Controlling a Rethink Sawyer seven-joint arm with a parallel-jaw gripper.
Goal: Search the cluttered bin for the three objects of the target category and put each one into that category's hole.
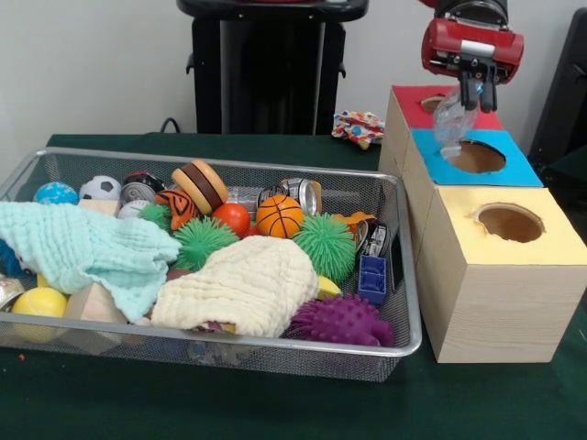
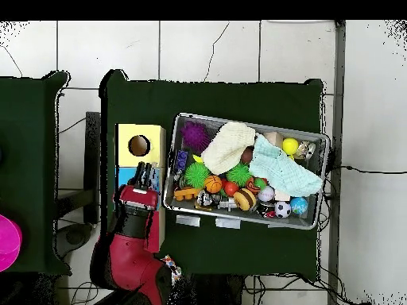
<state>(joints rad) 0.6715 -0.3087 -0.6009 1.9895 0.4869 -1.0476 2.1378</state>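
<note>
In front view, wire basket (image 1: 404,341) sits left of three boxes in a row running front to back. Gripper (image 1: 478,95) hangs over middle box's hole (image 1: 477,157), holding a bottle (image 1: 451,119) just above it. Two cloths (image 1: 240,286) lie on toys in basket.

Dark green cloth-covered table (image 2: 238,95) on a tiled floor. Silver wire mesh rectangular basket (image 2: 315,143) sits on it, crammed with toys: cream folded cloth (image 2: 226,145), pale mint cloth (image 2: 282,171), purple spiky ball (image 2: 195,136), two green spiky balls (image 2: 198,174), small orange basketball (image 2: 213,183), yellow ball (image 2: 291,146), small soccer ball (image 2: 282,209). Left of basket, yellow-topped wooden box (image 2: 140,133) with a round hole (image 2: 138,145). Just below it a blue-topped box (image 2: 123,176), mostly covered by the red and black arm (image 2: 131,246), whose dark gripper (image 2: 145,175) is over the blue top.
</note>
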